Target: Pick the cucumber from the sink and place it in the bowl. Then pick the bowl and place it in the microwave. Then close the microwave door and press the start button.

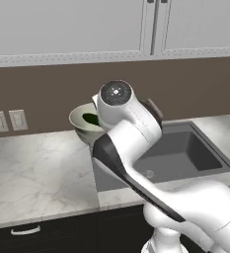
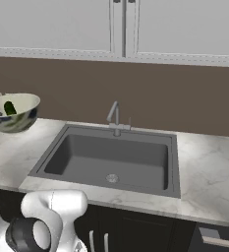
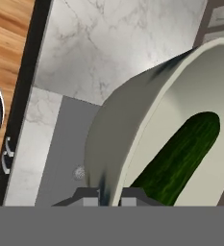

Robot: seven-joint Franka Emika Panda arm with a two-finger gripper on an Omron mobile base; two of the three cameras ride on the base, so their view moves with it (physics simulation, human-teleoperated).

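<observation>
Cucumber [image 3: 180,158]: lying inside the bowl [image 2: 18,114], dark green against the pale inner wall; first step judged done.
Bowl: lifted above the marble counter [image 1: 32,173], left of the sink [image 2: 111,157], tilted a little toward the wall in the right base view.
Gripper [image 3: 108,196]: closed narrow on the bowl's rim, one fingertip outside the wall and one inside, as seen in the hand view.
Sink: grey basin bare apart from the drain, faucet [image 2: 115,118] standing at its back edge.
Stage: second step in hand, judged as carrying the bowl toward the microwave.
Left to do: setting the bowl inside the microwave, shutting its door, pressing start.
Risk: thin rim grip on a deep bowl, judged liable to swing or slip; loose cucumber could roll if tilted further.
Next move calls for: keeping the bowl level while travelling.
</observation>
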